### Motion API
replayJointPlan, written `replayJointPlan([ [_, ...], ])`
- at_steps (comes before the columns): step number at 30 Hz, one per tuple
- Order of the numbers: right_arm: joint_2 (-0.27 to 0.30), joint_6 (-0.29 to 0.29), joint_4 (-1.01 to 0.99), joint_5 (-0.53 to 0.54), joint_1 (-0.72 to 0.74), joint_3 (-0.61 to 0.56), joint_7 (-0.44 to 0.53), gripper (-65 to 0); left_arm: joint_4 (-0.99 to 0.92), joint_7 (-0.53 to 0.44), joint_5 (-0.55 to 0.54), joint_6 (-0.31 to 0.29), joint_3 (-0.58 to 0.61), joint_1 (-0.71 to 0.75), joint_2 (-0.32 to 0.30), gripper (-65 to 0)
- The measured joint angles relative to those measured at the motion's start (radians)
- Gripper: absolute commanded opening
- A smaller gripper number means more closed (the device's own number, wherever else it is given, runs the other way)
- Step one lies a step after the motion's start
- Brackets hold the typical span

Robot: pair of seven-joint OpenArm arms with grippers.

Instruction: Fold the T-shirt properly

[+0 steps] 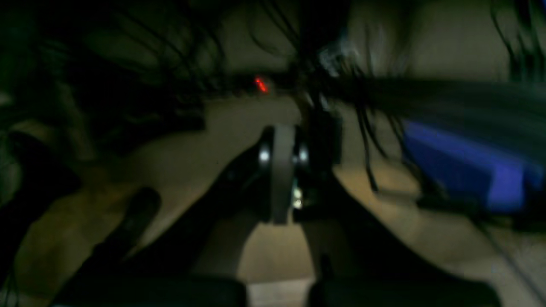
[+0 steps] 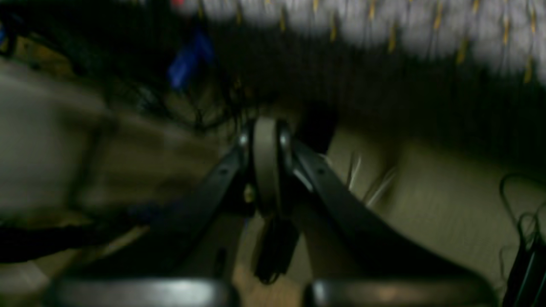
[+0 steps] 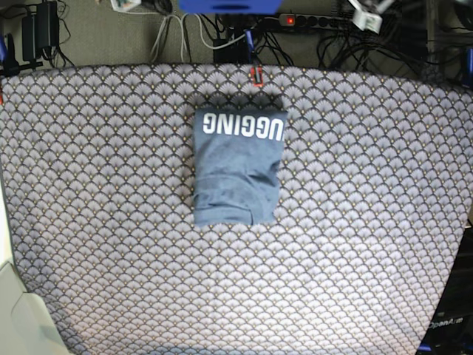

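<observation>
T-shirt (image 3: 238, 166) folded into 1 compact rectangle mid-tablecloth (image 3: 96, 222), white lettering up at the far edge. Left gripper (image 1: 281, 140) and right gripper (image 2: 265, 136) — both pinched closed, gripping nothing, off the table. Risk: near hem bunched unevenly — could spring open if nudged.

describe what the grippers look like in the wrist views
Both look alike. The left gripper has two black fingers spreading in a V toward the camera, meeting at pale grey-beige pads with small shiny screws beside them. The right gripper has the same dark fingers and pale pads. Both views are dim and blurred, so no markings or cables on them can be made out.
</observation>
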Motion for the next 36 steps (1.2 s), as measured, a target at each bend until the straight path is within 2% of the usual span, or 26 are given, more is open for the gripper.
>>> replayJointPlan([
  [5,-0.025,-0.007,-0.365,0.002,0.095,-0.002,0.146,-65.0,-0.304,-0.151,0.103,0.017,0.056,-0.074,0.049,-65.0],
  [8,-0.064,0.002,-0.616,-0.007,0.198,-0.008,0.233,-65.0,-0.484,-0.235,0.106,-0.006,0.068,-0.141,0.089,-65.0],
  [12,-0.084,0.000,-0.913,-0.007,0.340,-0.035,0.285,-65.0,-0.709,-0.304,0.111,0.002,0.068,-0.238,0.113,-65.0],
  [20,-0.169,-0.002,-1.392,-0.008,0.647,-0.035,0.293,-65.0,-1.218,-0.332,0.109,-0.004,0.153,-0.607,0.134,-65.0],
  [23,-0.170,-0.002,-1.473,-0.005,0.705,-0.032,0.294,-65.0,-1.322,-0.334,0.109,0.003,0.217,-0.692,0.142,-65.0],
  [26,-0.167,-0.003,-1.545,0.001,0.759,-0.029,0.290,-65.0,-1.418,-0.326,0.106,-0.005,0.224,-0.754,0.158,-65.0],
  [27,-0.168,-0.013,-1.568,0.000,0.773,-0.028,0.289,-65.0,-1.446,-0.327,0.106,0.003,0.224,-0.771,0.161,-65.0],
  [28,-0.171,-0.059,-1.595,-0.003,0.793,-0.028,0.289,-65.0,-1.477,-0.326,0.109,0.005,0.224,-0.792,0.166,-65.0],
  [31,-0.167,-0.207,-1.648,-0.007,0.834,-0.032,0.287,-65.0,-1.555,-0.410,0.113,0.003,0.227,-0.846,0.172,-65.0],
  [33,-0.165,-0.256,-1.660,-0.007,0.850,-0.032,0.287,-65.0,-1.608,-0.468,0.111,0.004,0.226,-0.876,0.179,-65.0],
  [36,-0.169,-0.304,-1.662,-0.007,0.865,-0.032,0.269,-65.0,-1.649,-0.502,0.112,0.010,0.227,-0.890,0.190,-65.0],
])
